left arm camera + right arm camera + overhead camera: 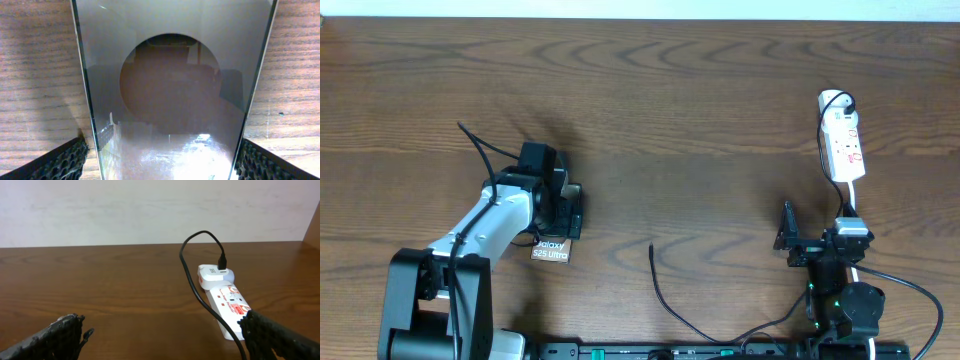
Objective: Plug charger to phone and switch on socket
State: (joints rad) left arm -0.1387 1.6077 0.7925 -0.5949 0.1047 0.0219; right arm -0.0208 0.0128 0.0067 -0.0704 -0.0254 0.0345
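The phone (552, 250) lies flat on the table at the left, its lettered end showing from under my left gripper (567, 212). In the left wrist view the phone's dark glass with its brownish oval (170, 85) fills the space between the fingers of the left gripper (160, 162), which is open and straddles it with a small gap on each side. The charger's free plug tip (652, 247) rests mid-table. Its other end (222, 262) sits in a white adapter on the socket (843, 148). My right gripper (818, 235) is open just short of the socket (230, 305), holding nothing.
The charger cable (200, 295) loops up from the adapter (212, 275) and runs down beside the socket towards my right finger (280, 337). Another stretch of it (685, 320) curves along the table's front edge. A pale wall stands behind the table.
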